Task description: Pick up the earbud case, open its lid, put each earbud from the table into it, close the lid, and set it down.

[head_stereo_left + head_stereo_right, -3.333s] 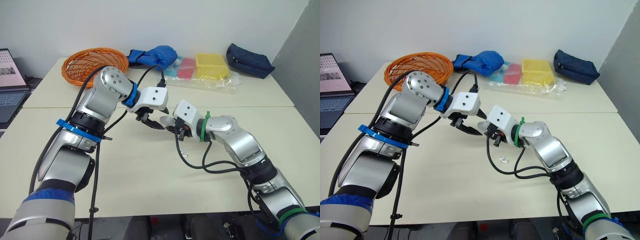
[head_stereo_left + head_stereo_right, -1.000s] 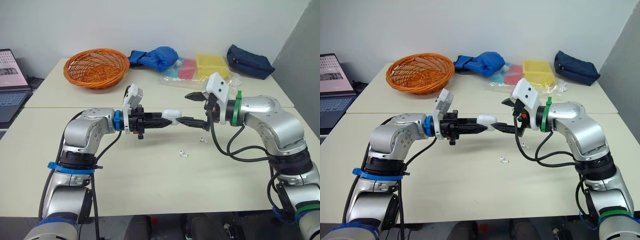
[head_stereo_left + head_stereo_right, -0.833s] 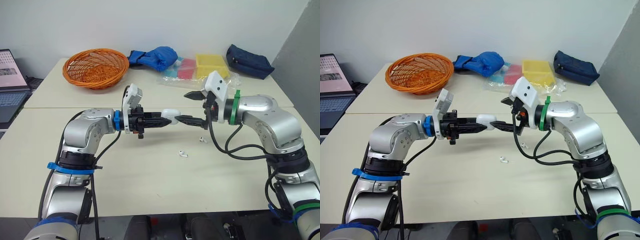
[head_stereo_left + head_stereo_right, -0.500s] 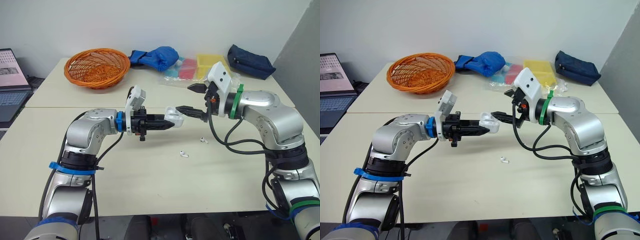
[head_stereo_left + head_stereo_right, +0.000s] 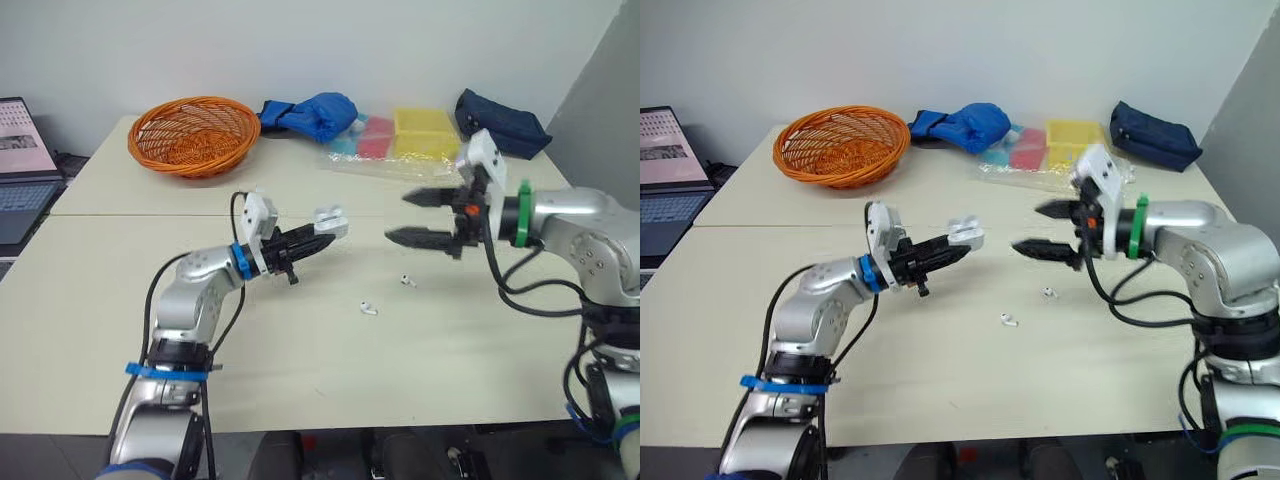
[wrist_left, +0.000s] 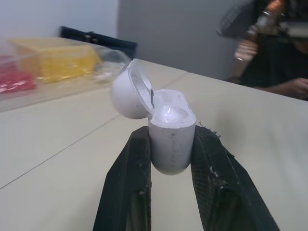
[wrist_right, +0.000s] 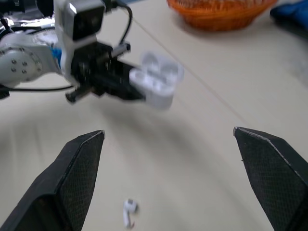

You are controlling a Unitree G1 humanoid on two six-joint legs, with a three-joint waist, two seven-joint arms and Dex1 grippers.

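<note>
One earbud case [image 5: 330, 220] sat clamped between the two fingers of your left gripper [image 5: 320, 236], held above the middle of the table [image 5: 300, 370] with its lid hinged open. Two earbuds lay on the table to the near right of it, apart from each other: the near earbud [image 5: 369, 308] and the right earbud [image 5: 405, 279]. Your right gripper [image 5: 397, 217] hovered right of the case, its two fingers spread wide. One orange basket [image 5: 193, 133] stood far left, one navy pouch [image 5: 500, 120] far right.

Left arm: elbow bent, forearm raised and reaching inward; left gripper [image 5: 318, 236] clamped on earbud case [image 5: 330, 221]. Right arm: forearm level, pointing inward; right gripper [image 5: 397, 217] fingers spread wide.
</note>
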